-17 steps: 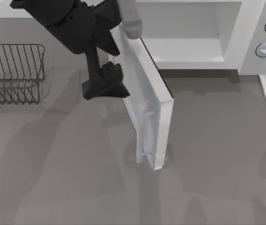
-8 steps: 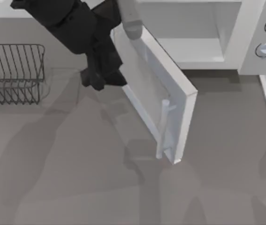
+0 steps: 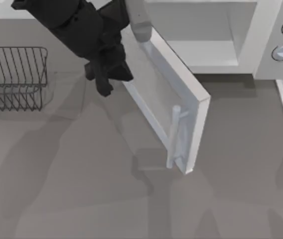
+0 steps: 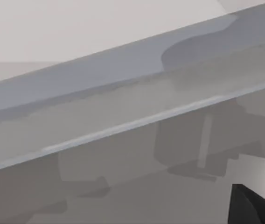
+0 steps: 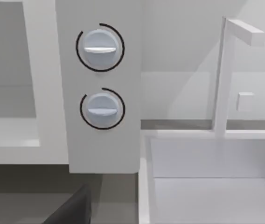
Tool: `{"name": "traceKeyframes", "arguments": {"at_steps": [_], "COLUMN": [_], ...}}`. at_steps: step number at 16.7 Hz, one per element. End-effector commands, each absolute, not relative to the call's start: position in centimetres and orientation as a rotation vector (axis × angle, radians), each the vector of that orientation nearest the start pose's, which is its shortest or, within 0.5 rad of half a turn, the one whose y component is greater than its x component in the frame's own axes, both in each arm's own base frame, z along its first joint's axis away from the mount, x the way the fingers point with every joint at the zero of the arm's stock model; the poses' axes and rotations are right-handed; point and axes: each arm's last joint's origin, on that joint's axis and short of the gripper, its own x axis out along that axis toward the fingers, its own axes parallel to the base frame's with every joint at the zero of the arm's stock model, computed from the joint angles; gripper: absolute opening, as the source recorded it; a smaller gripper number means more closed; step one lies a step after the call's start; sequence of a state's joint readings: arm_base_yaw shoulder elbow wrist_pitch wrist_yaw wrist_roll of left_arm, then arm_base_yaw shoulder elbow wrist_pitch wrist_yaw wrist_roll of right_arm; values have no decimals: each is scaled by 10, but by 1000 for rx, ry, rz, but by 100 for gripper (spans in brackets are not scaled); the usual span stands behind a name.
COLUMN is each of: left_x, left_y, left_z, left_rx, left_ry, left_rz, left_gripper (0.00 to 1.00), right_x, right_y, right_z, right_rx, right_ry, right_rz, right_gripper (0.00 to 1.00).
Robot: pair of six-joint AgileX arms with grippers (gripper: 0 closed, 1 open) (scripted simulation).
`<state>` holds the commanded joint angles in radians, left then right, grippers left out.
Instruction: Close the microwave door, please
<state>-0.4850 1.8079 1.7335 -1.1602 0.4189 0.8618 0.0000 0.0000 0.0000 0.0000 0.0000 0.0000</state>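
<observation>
Door (image 3: 159, 94) judged rigid, hinged, free-swinging; push its smooth outer face near bar handle (image 3: 173, 137); left gripper (image 3: 106, 74), upper left, finger state cannot be told

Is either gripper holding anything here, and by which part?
Nothing is visibly held. The left gripper sits by the hinge-side outer face of the thick white microwave door, not gripping it.

Smooth white microwave door (image 3: 184, 92), dark wire rack (image 3: 14, 74), matt grey table (image 3: 81, 189)
</observation>
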Motion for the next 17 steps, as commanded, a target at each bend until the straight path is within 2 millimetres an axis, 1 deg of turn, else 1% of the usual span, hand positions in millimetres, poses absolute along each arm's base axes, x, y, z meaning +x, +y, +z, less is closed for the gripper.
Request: {"name": "traceKeyframes", "arguments": {"at_steps": [6,11,14,17], "left_x": [323,322,322,322], "left_y": [-180,-198,-196,-202], "left_z": [307,307,308,308], "left_rx": [727,727,724,725], "left_ry": [856,858,858,858], "left_rz": [-1271,-1270,-1268,-1268], "left_gripper": [0,0,0,0], "right_x": [106,106,106,106], "right_y": [-1,-1,-1,-1], "right_z": [160,160,160,160], "right_rx": [0,0,0,0], "right_ry": [0,0,0,0], "right_rz": [0,0,0,0], "right_gripper": [100,100,100,100]}}
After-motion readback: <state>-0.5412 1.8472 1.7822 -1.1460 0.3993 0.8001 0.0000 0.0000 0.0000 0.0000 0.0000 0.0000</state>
